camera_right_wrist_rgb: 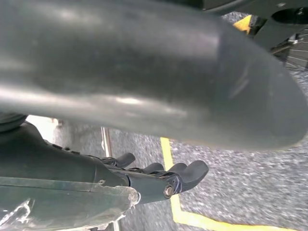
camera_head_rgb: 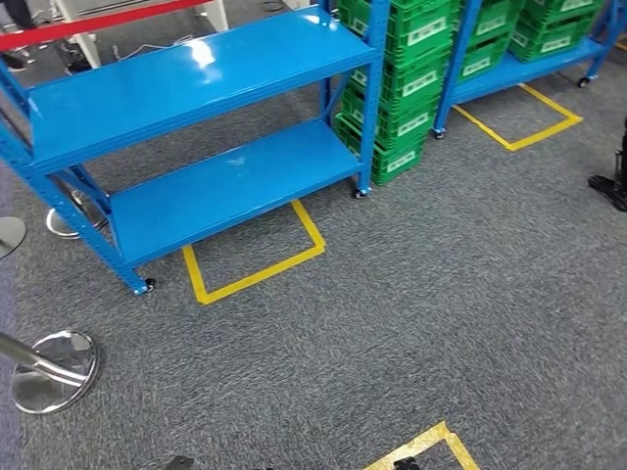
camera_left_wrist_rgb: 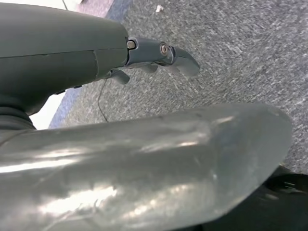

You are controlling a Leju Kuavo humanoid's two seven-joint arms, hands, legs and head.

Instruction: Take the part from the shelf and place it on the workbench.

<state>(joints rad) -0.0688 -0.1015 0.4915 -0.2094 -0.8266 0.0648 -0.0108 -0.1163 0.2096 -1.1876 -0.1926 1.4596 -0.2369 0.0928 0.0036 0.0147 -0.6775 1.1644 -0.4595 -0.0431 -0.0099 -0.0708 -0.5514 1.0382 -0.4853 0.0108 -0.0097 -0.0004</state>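
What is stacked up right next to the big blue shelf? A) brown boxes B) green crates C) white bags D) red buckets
B: green crates with white labels stand piled on the floor at the end of the blue shelf, whose two boards look bare.

Items I cannot read fully from my station:

1. Blue metal two-tier shelf (camera_head_rgb: 200, 127), upper left of the head view: its left end and top are cut by the frame edge.
2. Stacked green plastic crates (camera_head_rgb: 403, 88), top centre: white labels too small to read; upper crates cropped.
3. Chrome round stanchion base (camera_head_rgb: 53, 370), lower left: pole runs off the edge.
4. Left hand (camera_left_wrist_rgb: 160, 55): fingers partly hidden behind the grey cover.
5. Right hand (camera_right_wrist_rgb: 171, 175): likewise partly hidden; blurred.
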